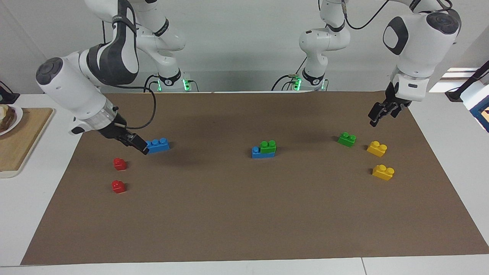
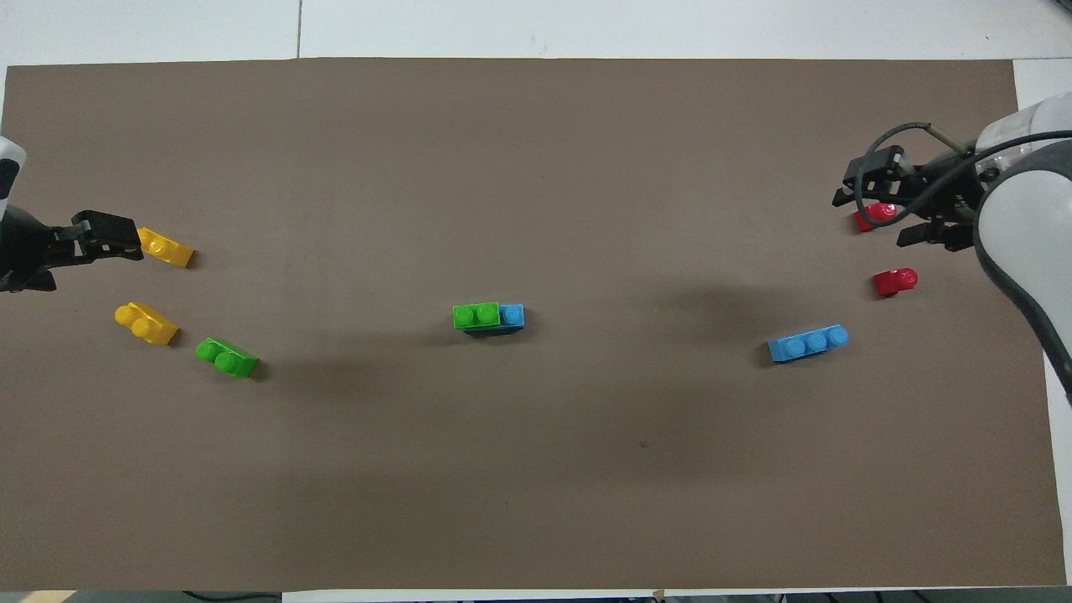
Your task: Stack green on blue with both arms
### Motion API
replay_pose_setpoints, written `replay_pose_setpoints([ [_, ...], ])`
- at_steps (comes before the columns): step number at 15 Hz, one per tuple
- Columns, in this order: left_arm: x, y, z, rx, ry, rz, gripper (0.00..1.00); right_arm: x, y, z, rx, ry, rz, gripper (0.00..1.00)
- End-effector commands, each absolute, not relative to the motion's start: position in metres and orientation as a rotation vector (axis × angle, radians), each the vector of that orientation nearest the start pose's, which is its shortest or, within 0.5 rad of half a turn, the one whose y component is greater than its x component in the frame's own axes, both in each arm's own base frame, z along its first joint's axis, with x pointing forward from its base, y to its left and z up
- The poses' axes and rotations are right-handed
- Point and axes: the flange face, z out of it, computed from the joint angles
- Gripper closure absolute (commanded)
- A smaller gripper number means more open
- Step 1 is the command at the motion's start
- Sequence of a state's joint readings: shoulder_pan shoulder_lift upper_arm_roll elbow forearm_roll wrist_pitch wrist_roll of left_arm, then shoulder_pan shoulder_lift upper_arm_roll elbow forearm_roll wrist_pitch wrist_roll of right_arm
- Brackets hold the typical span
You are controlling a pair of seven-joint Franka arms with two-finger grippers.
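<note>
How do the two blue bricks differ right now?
The middle blue brick carries a green brick, with one stud left showing; the spare blue brick is bare, all three studs showing. The middle one sits mid-mat; the spare lies toward the right arm's end. Both are long, low and flat on the mat.

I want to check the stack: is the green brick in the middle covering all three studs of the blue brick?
No, the green brick leaves one stud of the blue brick bare.

green brick [image 1: 267,145] | blue brick [image 1: 256,152] | brown mat [image 1: 244,214]
</note>
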State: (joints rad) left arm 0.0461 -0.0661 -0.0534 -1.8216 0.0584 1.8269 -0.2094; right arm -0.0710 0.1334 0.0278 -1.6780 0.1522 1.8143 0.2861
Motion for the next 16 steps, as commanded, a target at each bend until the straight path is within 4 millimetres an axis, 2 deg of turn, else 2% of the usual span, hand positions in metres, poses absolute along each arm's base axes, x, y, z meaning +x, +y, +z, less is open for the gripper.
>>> replay_pose_setpoints([
  [1,0.551,-0.010,0.581,-3.091,-0.108,-0.069,0.00,0.573,-0.008,0.570,-3.062,0.231,-0.023,0.00],
  [3,0.550,-0.013,0.590,-3.092,-0.083,-0.064,0.00,0.557,-0.010,0.592,-3.125,0.016,-0.029,0.00],
  [4,0.550,-0.015,0.590,-3.092,-0.079,-0.062,0.00,0.552,-0.012,0.597,-3.164,-0.068,-0.020,0.00],
  [5,0.549,-0.017,0.591,-3.092,-0.074,-0.062,0.00,0.541,-0.004,0.596,-3.168,-0.076,0.006,0.00],
  [6,0.549,-0.017,0.591,-3.092,-0.072,-0.059,0.00,0.541,-0.003,0.592,-3.169,-0.052,0.006,0.00],
  [10,0.545,-0.019,0.593,-3.091,-0.008,-0.008,0.00,0.544,-0.003,0.598,-3.157,-0.035,0.008,0.00],
  [16,0.546,-0.016,0.610,-3.189,-0.073,-0.031,0.00,0.542,-0.004,0.597,-3.166,-0.044,0.030,0.00],
])
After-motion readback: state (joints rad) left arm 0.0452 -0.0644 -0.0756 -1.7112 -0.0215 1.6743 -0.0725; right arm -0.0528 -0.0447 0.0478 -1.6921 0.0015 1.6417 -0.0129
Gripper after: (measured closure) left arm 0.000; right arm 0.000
